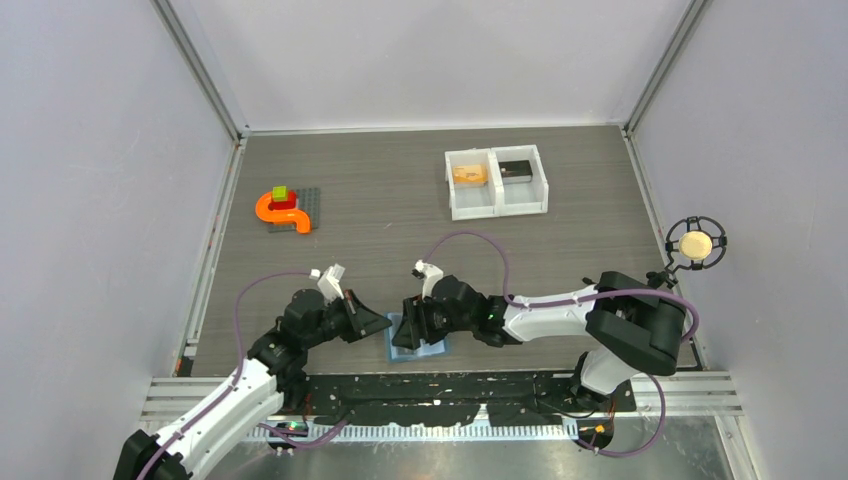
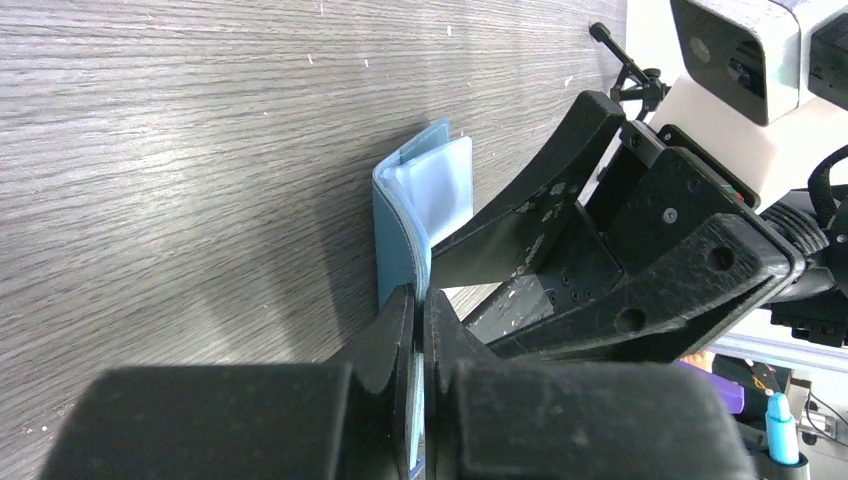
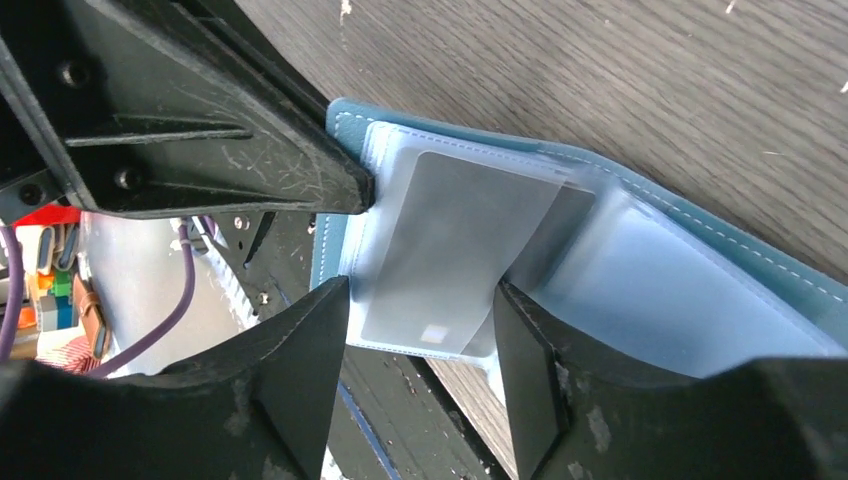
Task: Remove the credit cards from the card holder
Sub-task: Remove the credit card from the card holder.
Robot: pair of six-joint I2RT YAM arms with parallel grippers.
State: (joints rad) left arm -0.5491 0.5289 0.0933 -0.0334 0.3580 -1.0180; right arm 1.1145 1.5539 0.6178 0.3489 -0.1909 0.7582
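Seen from above, the card holder is hemmed in. The left gripper clamps its 9 o'clock edge, and the right gripper reaches in from 3 o'clock with its jaws spread over the inner pocket. At 6 o'clock the black base rail runs close. Toward 12 o'clock the table offers open passage. The white tray stands well apart at 1 o'clock, and the orange toy piece between 10 and 11 o'clock.

arms: white-black shells; cables: purple; right tool: scuffed black
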